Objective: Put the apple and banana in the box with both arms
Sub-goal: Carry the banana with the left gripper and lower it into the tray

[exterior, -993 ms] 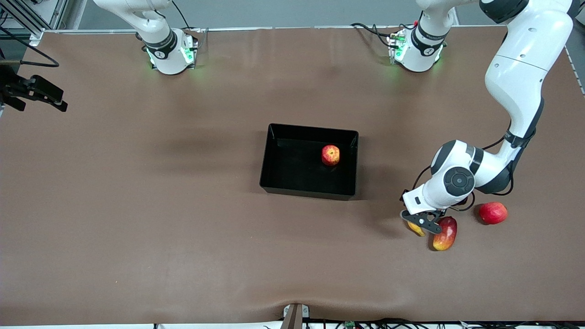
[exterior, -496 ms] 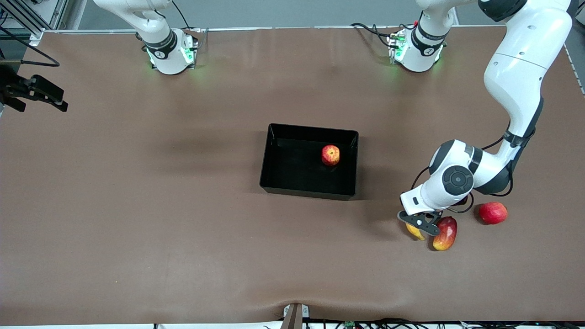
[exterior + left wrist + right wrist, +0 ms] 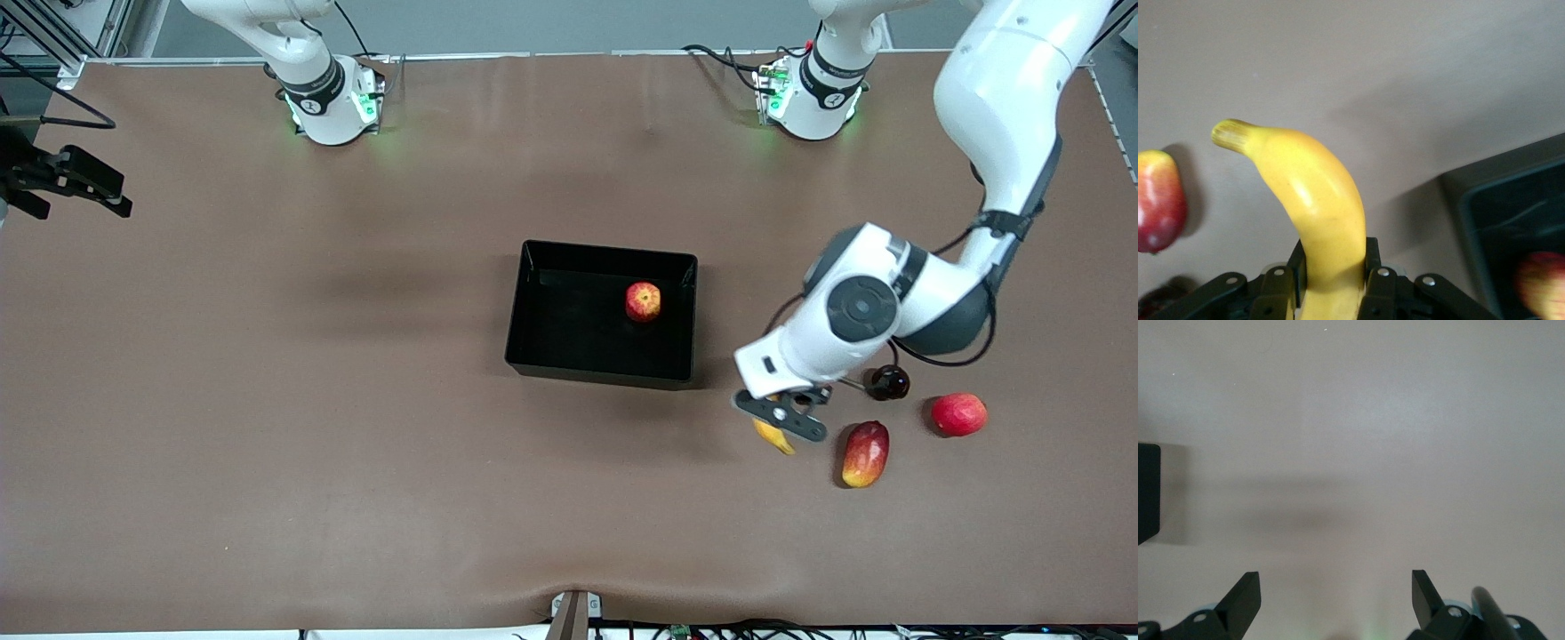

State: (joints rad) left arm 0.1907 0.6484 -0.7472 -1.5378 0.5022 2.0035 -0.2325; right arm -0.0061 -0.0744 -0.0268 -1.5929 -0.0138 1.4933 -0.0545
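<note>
The banana (image 3: 773, 436) was clamped between the fingers (image 3: 1373, 257) of the left gripper (image 3: 781, 420), held up in the air over bare table (image 3: 267, 400) between the box (image 3: 524, 302) and the loose fruit at the left arm's end. In the left wrist view the banana (image 3: 1315, 207) rose from between the two black pads, its stem end pointing away from the gripper (image 3: 1333, 277) and its curve clear of the cloth below.

The apple (image 3: 643, 301) lay inside the box, near the wall toward the left arm's end and apart from it. The left wrist view caught a corner of the box (image 3: 1471, 200) with the apple (image 3: 1541, 283) as a reddish blur inside.

On the table near the left gripper lay a mango (image 3: 866, 453), oblong, red and yellow; it also showed at the edge of the left wrist view (image 3: 1158, 200). A red fruit (image 3: 958, 414) sat farther toward the left arm's end of the table, and a dark round fruit (image 3: 887, 382) lay between them, farther from the camera and partly under the left arm.

The right gripper (image 3: 1336, 593) waited over bare table with its fingers (image 3: 1245, 597) spread wide and nothing between them.
</note>
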